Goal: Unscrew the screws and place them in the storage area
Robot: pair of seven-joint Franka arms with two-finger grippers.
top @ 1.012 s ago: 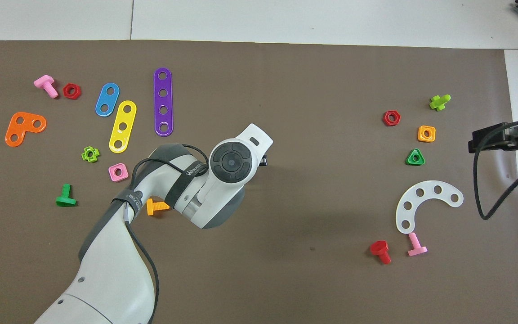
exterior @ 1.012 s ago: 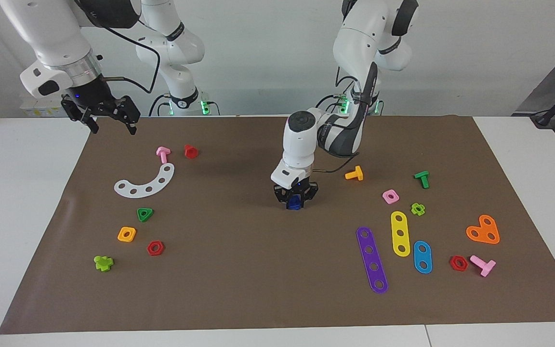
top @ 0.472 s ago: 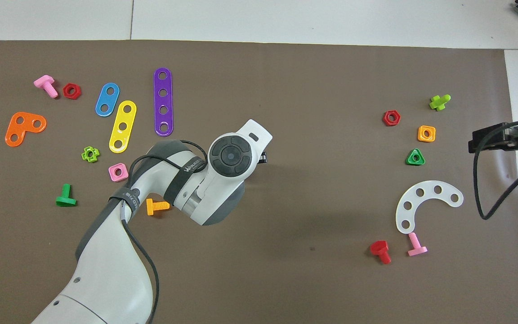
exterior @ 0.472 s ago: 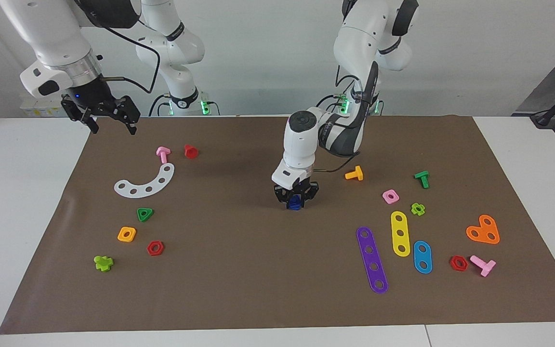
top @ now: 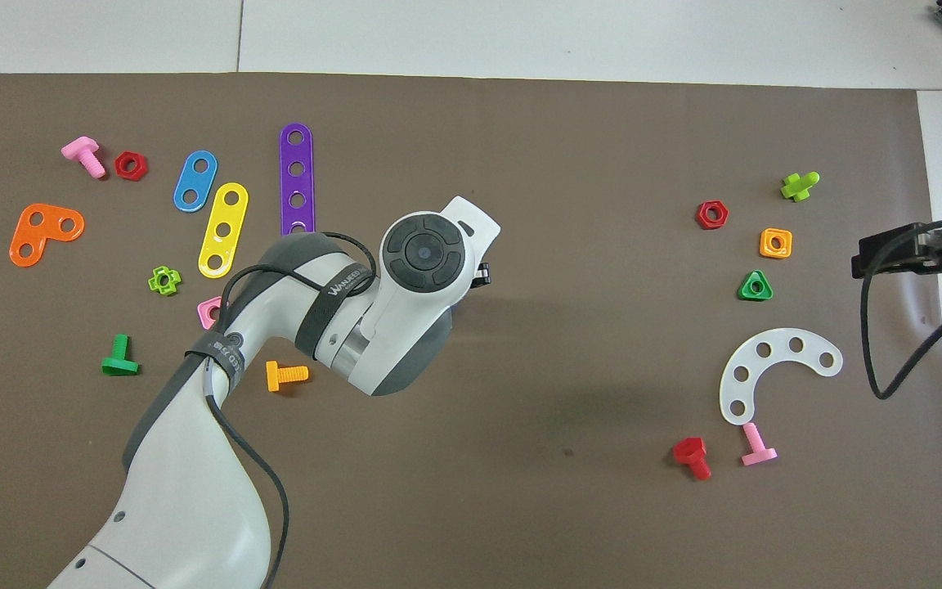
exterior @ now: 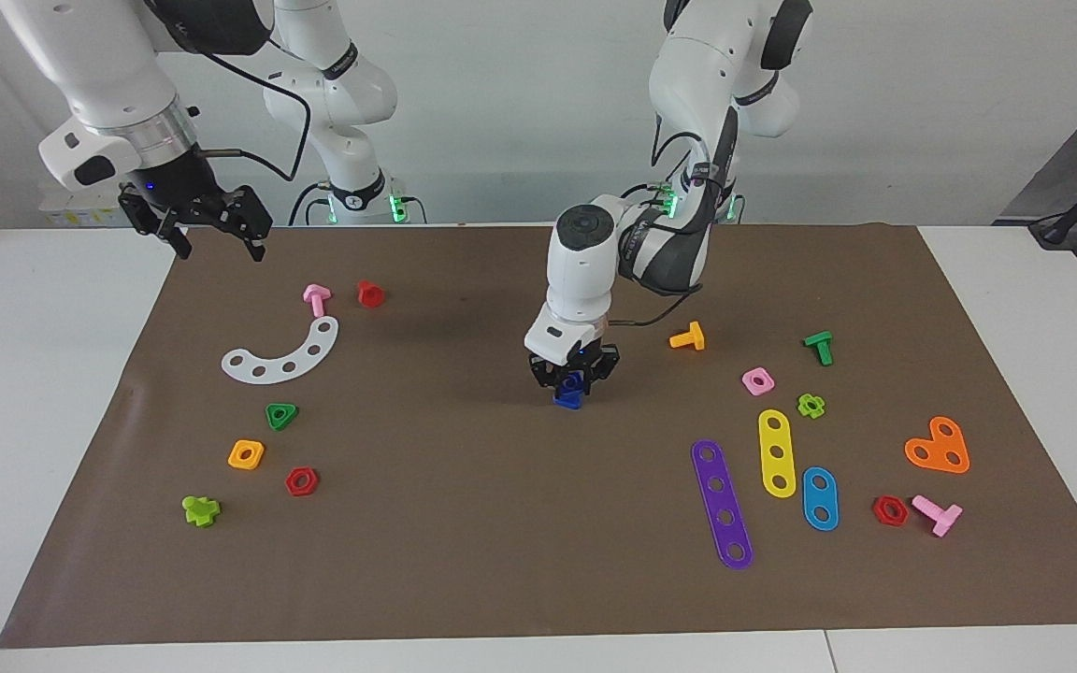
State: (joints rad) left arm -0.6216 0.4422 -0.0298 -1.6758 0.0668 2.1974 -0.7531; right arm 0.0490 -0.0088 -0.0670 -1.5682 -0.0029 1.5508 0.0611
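My left gripper [exterior: 573, 379] stands over the middle of the brown mat, pointing down and shut on the small blue nut [exterior: 567, 396]. The blue bolt shows just below the fingertips, on the mat. In the overhead view the left arm's wrist [top: 422, 254] hides the gripper and the bolt. The storage area [exterior: 239, 407] is bare mat amid the white curved strip [exterior: 282, 355], green triangular nut [exterior: 281, 416], orange square nut [exterior: 246, 454] and red hexagonal nut [exterior: 301, 481], toward the right arm's end. My right gripper [exterior: 217, 241] waits open and empty above the mat's side edge.
A pink bolt [exterior: 316, 299] and a red bolt [exterior: 370, 293] lie near the white strip, a lime piece [exterior: 201, 509] farther out. Toward the left arm's end lie an orange bolt [exterior: 688, 336], green bolt [exterior: 819, 347], pink nut [exterior: 757, 380] and purple [exterior: 722, 504], yellow [exterior: 777, 452] and blue [exterior: 820, 498] strips.
My left gripper has risen a little with the blue nut in it, and its wrist has shifted slightly. The right arm has not moved.
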